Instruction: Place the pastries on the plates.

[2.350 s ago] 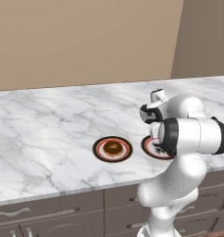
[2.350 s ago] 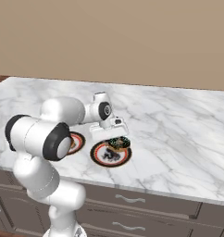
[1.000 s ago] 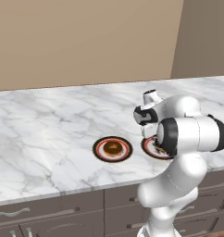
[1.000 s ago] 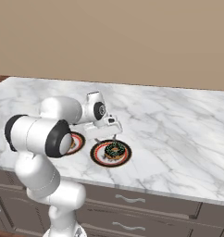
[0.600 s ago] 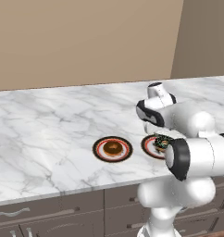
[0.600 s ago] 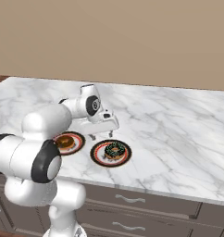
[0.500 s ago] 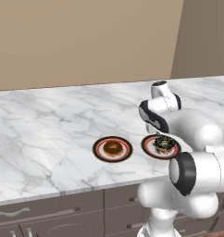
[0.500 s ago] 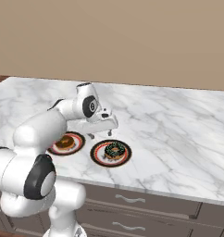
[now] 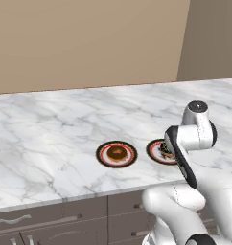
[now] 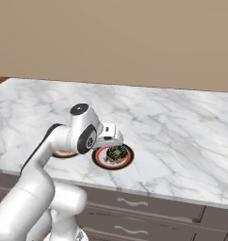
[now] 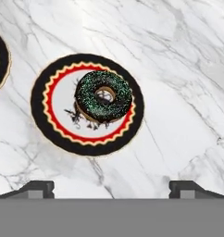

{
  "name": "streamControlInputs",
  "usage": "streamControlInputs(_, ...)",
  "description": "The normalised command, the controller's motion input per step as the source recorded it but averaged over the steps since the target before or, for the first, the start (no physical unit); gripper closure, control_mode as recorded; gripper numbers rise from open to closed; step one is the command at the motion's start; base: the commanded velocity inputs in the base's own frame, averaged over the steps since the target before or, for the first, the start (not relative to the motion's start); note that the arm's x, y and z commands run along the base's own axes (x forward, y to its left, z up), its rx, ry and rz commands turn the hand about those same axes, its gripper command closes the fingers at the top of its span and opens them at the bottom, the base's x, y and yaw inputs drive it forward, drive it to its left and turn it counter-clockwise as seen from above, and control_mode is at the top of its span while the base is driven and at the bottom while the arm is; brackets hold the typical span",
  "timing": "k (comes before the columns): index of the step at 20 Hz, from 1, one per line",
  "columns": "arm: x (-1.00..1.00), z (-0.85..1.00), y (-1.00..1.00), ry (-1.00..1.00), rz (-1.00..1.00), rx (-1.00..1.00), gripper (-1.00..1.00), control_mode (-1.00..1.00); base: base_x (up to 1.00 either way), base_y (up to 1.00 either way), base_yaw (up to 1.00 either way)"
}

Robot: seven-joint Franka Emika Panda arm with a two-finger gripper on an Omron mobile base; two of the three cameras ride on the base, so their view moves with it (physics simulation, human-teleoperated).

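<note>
Two plates sit side by side on the marble counter [image 9: 51,139]. Left plate [image 9: 116,154] carries the brown donut [image 9: 117,153] at centre. Right plate [image 11: 87,104] carries a dark sprinkled donut [image 11: 103,96], offset toward 1 o'clock in the hand view. Gripper [image 11: 112,186] is wide apart and empty, with the right plate at its 12 o'clock.

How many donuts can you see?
2. A brown donut sits on the left plate, and a dark sprinkled donut sits on the right plate. Both plates are on the marble counter.
</note>
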Motion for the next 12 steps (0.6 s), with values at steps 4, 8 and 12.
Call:
streamControlInputs(4, -0.84, 0.0, 0.0, -0.49, 0.1, 0.0, -1.0, -1.0, 0.0, 0.0, 0.0)
streamControlInputs(8, -1.0, -0.26, 0.07, -0.42, 0.25, 0.0, -1.0, -1.0, 0.0, 0.0, 0.0)
streamControlInputs(12, -1.0, -0.2, 0.15, -0.59, 0.23, 0.01, -1.0, -1.0, 0.0, 0.0, 0.0)
